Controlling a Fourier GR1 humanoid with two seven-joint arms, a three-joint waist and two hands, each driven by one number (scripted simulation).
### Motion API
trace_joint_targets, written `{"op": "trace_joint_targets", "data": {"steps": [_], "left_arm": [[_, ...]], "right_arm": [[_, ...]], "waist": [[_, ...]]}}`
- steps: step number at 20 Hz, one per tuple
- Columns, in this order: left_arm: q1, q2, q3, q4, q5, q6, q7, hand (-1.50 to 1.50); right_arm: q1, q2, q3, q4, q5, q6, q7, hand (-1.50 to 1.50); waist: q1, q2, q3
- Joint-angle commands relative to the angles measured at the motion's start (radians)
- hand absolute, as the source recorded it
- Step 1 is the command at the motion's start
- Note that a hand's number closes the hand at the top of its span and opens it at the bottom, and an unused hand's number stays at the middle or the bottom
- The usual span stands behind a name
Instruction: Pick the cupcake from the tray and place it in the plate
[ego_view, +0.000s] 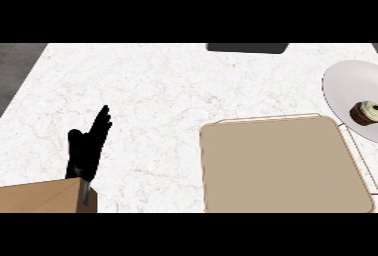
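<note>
A small cupcake with a dark base and pale top sits on the grey round plate at the right edge of the head view, near the plate's lower part. Just left of it and nearer to me lies the tan tray, with nothing on it. My left hand rests at the lower left, fingers straight and pointing up, holding nothing. My right hand does not show in this view.
A brown box-like corner shows at the lower left, in front of my left forearm. A dark flat object lies at the counter's far edge. The white marble counter ends at the left, with dark floor beyond it.
</note>
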Motion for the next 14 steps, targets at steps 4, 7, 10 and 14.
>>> {"op": "trace_joint_targets", "data": {"steps": [4,7,10,14], "left_arm": [[0.018,-0.004,-0.010,0.010,-0.011,-0.009,-0.025,0.00],[-0.017,-0.012,0.006,0.025,-0.012,0.008,-0.003,0.00],[0.006,0.002,0.006,-0.007,-0.009,0.005,0.017,0.00],[0.009,0.014,0.017,-0.015,0.015,-0.021,0.006,0.00]], "right_arm": [[0.030,0.008,-0.001,0.013,0.008,-0.051,-0.010,-1.50],[0.037,-0.024,0.004,0.010,0.016,-0.031,-0.012,-1.50],[0.044,-0.062,-0.018,0.023,-0.002,-0.018,0.008,-1.50],[0.096,-0.084,-0.032,0.022,-0.012,-0.029,-0.048,-1.50]], "waist": [[0.004,0.003,-0.001],[-0.003,0.004,0.000],[-0.002,0.000,0.000],[-0.001,0.003,0.003]]}}
